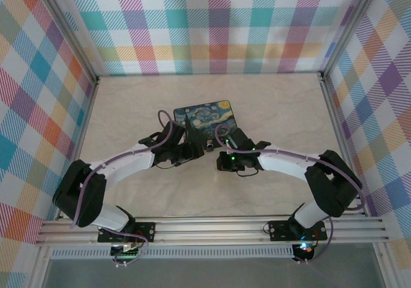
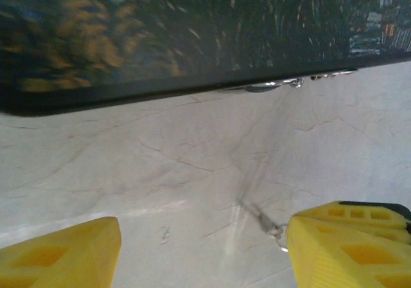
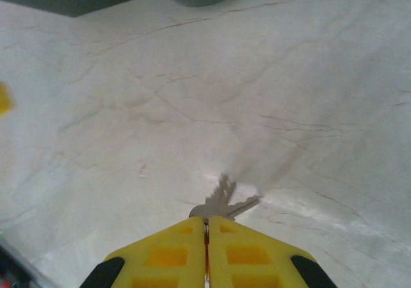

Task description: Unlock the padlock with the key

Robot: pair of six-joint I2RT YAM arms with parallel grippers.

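Pinching blurred keys (image 3: 220, 201), right gripper (image 3: 206, 219) (jaws together) hides their heads.

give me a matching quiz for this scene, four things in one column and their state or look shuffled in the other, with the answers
Things:
1. left gripper
2. right gripper
3. keys
4. box

States:
a. yellow fingers pressed together
b. yellow fingers wide apart
c. dark, printed with a swirly blue and yellow night sky
d. silver, poking out from between closed fingertips

Pairs: 1-b, 2-a, 3-d, 4-c
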